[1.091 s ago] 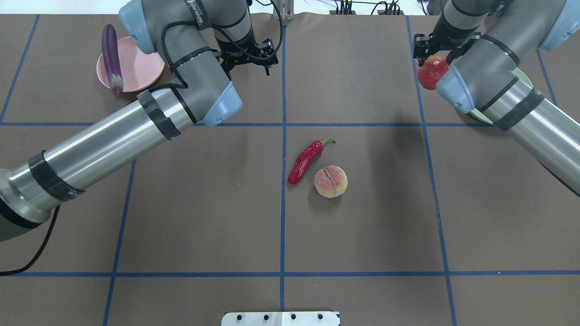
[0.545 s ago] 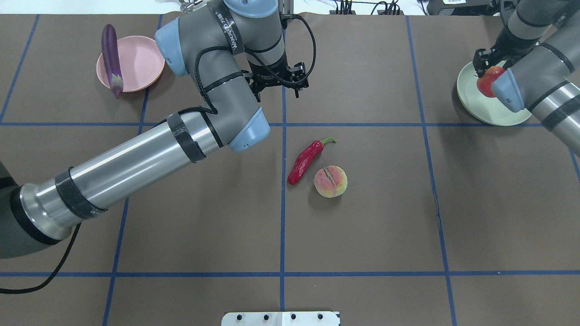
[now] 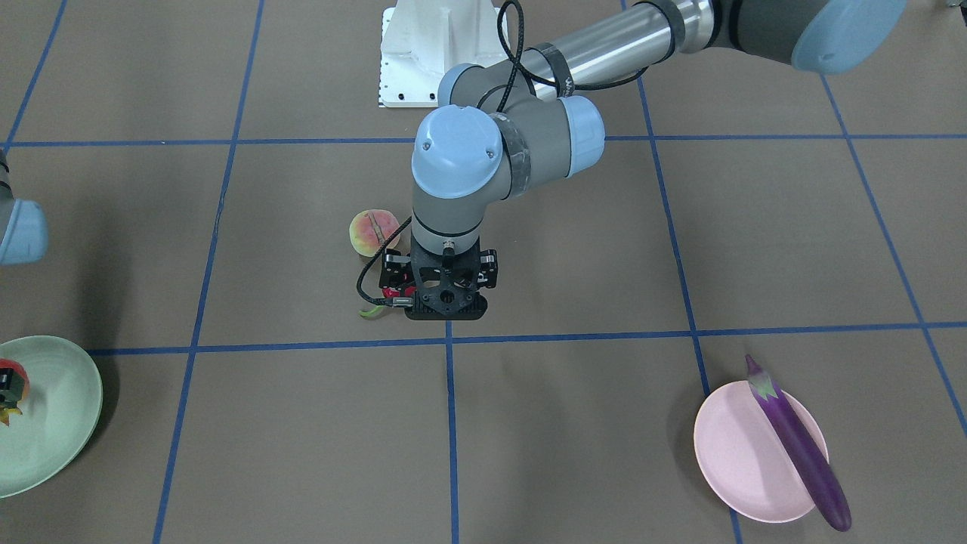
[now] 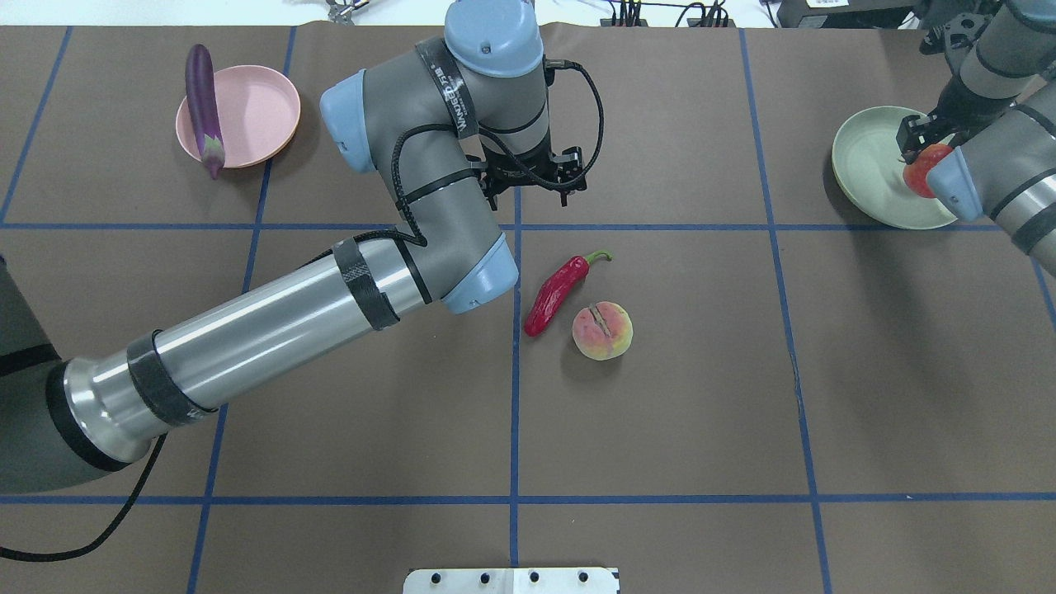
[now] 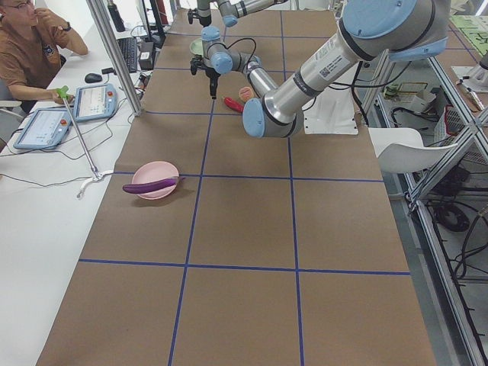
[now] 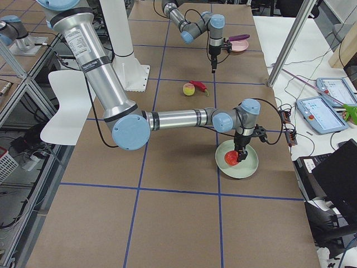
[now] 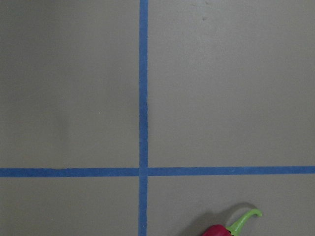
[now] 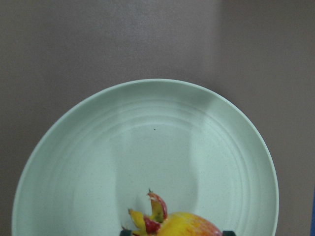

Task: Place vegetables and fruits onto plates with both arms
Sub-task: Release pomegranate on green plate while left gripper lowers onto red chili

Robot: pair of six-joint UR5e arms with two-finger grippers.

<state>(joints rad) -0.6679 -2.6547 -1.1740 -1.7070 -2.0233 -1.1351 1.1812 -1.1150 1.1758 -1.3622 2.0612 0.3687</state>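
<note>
Chili pepper [image 4: 557, 293]: short, wrinkled, red, with a curled green stem. It lies flat and slanted near the middle of the brown paper-covered table [image 4: 660, 412], stem end away from the robot, on no plate.
Handling: probably light, fairly stiff, and a little slick on its glossy skin. It tapers, so a pinch near the tip could squirt it out. Best taken across the thick middle, jaws square to its length (the stem looks too thin to trust).
Peach [image 4: 603, 331]: pale pink-yellow, round, brownish groove up. It sits close beside the chili's pointed end, apart from it, and wide-set fingers could nudge it.
Left gripper [image 3: 446, 302]: points down above the blue tape crossing [image 7: 143, 171], just past the chili's stem end, and holds nothing. Its wrist view catches only the stem and a sliver of red at the lower edge. Its fingers stand wide apart.
Pomegranate-like fruit [image 8: 189, 225]: round, red and yellow, small crown.
Right gripper [image 4: 916, 153]: clamped on that fruit, low over the pale mint-green round plate [image 4: 866, 161]. I cannot tell whether the fruit touches the plate.
Eggplant [image 4: 203, 103]: long, slim, glossy purple. It lies along one edge of the pale pink round plate [image 4: 256, 107], its ends reaching past the rim.
Progress: roughly half done, by my reading. Chili and peach remain.
</note>
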